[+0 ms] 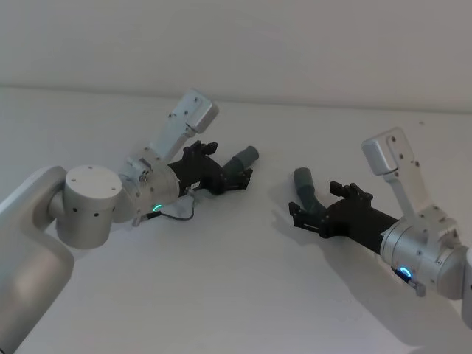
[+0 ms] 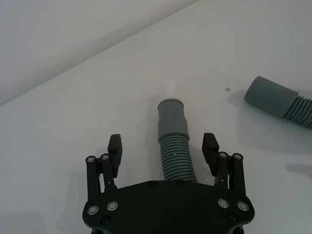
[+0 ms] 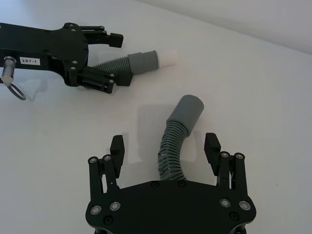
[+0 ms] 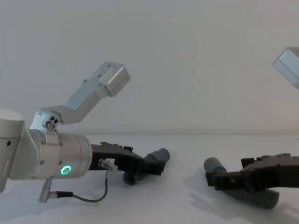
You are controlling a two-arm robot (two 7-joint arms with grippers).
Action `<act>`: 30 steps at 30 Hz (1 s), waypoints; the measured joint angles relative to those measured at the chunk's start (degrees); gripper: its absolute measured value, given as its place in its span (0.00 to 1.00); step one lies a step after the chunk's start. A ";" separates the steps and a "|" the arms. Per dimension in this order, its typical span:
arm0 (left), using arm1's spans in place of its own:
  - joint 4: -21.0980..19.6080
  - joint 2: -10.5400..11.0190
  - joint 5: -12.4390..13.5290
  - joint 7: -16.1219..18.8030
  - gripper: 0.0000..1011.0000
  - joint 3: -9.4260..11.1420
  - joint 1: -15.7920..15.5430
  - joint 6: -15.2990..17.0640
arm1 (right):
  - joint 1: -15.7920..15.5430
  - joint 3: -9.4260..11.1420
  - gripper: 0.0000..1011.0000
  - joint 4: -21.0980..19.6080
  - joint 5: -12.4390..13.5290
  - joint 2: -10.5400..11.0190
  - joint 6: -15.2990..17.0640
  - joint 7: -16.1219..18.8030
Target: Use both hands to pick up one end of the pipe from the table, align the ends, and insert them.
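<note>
As the left hand (image 2: 163, 139), fingers spread, straddles its ribbed piece (image 2: 173, 126) lengthwise on the counter (image 1: 236, 295), the right hand (image 3: 164, 140), equally open, straddles the curved piece (image 3: 180, 122). Both pieces angle inward toward each other, well apart.

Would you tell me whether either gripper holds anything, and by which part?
Nothing is held. The left gripper straddles the ribs of the left pipe piece, the right gripper those of the right pipe piece; jaws open.
</note>
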 joint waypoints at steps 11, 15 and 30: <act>-0.85 0.13 0.49 -0.77 0.99 -0.19 -0.58 2.49 | 0.60 -0.01 0.99 0.82 0.10 -0.48 1.09 0.11; -1.94 0.37 0.52 -1.22 0.99 -0.35 -1.04 4.34 | 0.79 -0.06 0.99 1.02 0.23 -0.56 1.27 0.14; -6.83 1.40 -1.05 -2.12 0.99 -1.87 -2.69 12.82 | 1.04 -0.40 0.99 1.55 0.75 -0.70 1.37 0.21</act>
